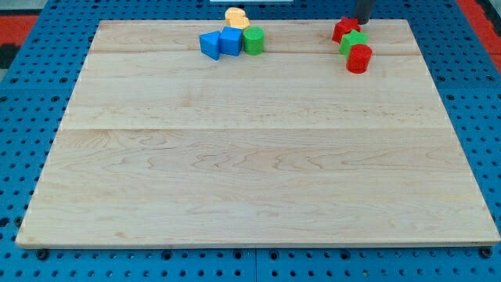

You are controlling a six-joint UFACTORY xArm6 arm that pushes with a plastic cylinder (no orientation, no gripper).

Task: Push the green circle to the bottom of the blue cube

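The green circle [253,40] stands near the view's top, left of centre, touching the right side of the blue cube [232,40]. A second blue block [209,45] of unclear shape touches the cube's left side. My tip [363,23] is at the view's top right, just right of a red block [344,30], far to the right of the green circle. Only the rod's lower end shows.
A yellow block [236,16] sits just above the blue cube. At the top right, a green block [352,41] and a red cylinder [358,59] lie below the red block. The wooden board [258,172] rests on a blue pegboard [23,70].
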